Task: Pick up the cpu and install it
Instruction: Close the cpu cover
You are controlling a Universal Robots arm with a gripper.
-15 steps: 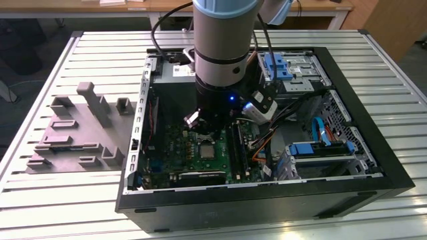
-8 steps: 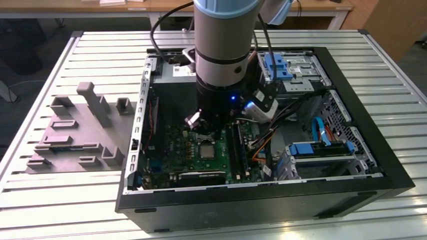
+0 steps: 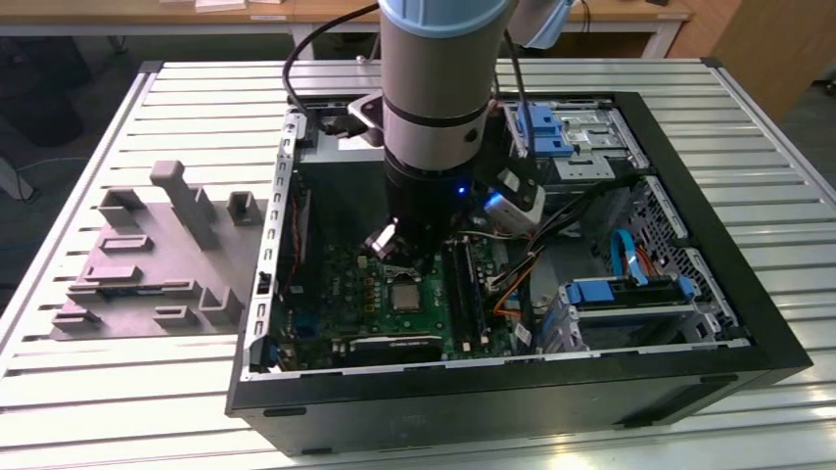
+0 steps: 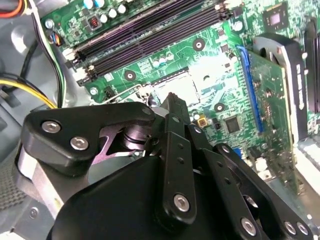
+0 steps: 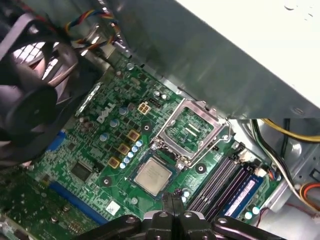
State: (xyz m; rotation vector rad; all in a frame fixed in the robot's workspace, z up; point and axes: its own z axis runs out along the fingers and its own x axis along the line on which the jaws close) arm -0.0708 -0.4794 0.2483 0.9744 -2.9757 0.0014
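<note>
Starting at the exterior view's left, you have a grey moulded fixture [image 3: 144, 259] on the slatted table [image 3: 105, 392]. Next comes the open computer case [image 3: 523, 392], with your arm [image 3: 438, 88] reaching down into it over the green circuit board [image 3: 343, 294]. In the first wrist view, the cpu [image 5: 152, 176] lies flat in its seat on the board, beside the swung-open metal frame [image 5: 195, 129]. Your gripper [image 5: 172, 199] hangs close to it, its fingertips pressed together with nothing between them. Blue drive brackets [image 3: 621, 291] sit toward the exterior view's right.
</note>
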